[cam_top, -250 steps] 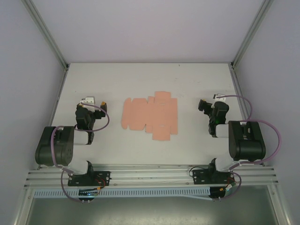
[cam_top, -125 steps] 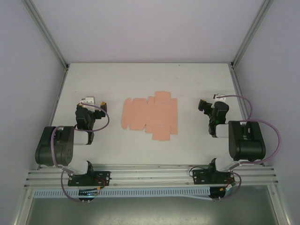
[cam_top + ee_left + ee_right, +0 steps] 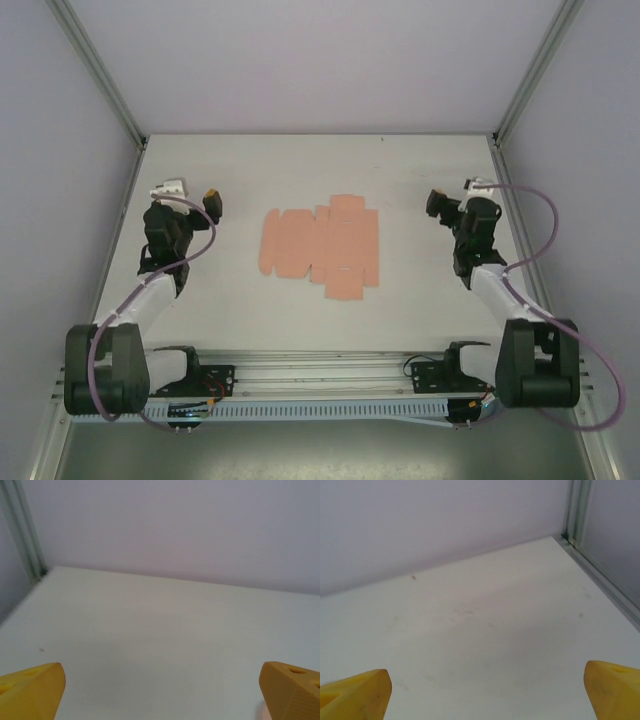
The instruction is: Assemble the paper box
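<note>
I see the flat paper box [image 3: 322,246] lying lengthwise left to right on the desk [image 3: 300,170], centred between my left fingers [image 3: 212,198] and right fingers [image 3: 437,203], both pairs spread empty.

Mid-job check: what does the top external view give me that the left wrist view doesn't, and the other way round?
Top external adds: the paper box, an unfolded flat sheet mid-table, lying between the left hand and the right hand, with neither touching it. Left wrist adds: a close look at that hand's yellow fingertips, spread wide with nothing between them. Both share: the white table and the pale back wall.
</note>
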Controlling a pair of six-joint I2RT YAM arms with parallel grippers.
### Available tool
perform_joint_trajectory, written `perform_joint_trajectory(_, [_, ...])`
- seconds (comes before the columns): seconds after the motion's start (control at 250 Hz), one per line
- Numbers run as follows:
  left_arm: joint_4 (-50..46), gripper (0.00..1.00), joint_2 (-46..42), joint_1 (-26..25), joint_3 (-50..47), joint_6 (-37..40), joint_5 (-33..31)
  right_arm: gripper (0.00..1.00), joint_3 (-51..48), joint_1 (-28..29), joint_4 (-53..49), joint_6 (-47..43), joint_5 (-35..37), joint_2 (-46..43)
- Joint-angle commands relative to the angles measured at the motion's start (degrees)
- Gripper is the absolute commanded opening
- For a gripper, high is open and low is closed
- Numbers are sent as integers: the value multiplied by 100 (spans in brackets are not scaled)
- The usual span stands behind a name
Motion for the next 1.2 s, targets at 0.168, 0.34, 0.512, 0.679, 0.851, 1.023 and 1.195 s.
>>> perform_joint_trajectory(0.168, [-2518, 99, 153, -179, 768, -2017, 2178, 86, 1208, 1421, -3299, 1829, -48, 30])
perform_joint_trajectory(0.34, [-3468, 99, 945, -841, 1377, -1844, 1800, 65, 1424, 2061, -3247, 2429, -829, 1015])
perform_joint_trajectory(0.512, [-3711, 99, 1891, -978, 1791, -1937, 2273, 45, 1922, 2263, -3242, 2474, -1260, 2141])
perform_joint_trajectory(0.679, [-3837, 99, 2296, -1077, 2015, -1873, 2341, 39, 2012, 2246, -3023, 2466, -1359, 2886])
perform_joint_trajectory(0.851, [-4018, 99, 2722, -1119, 2255, -1824, 2420, 31, 1968, 2215, -2748, 2613, -1473, 3514])
perform_joint_trajectory(1.023, [-4235, 99, 3130, -1149, 2502, -1718, 2485, 26, 1910, 2175, -2937, 2592, -1083, 3841])
perform_joint_trajectory(1.195, [-4652, 99, 3500, -1183, 2807, -1599, 2359, 21, 1783, 2180, -3108, 2489, -824, 3985])
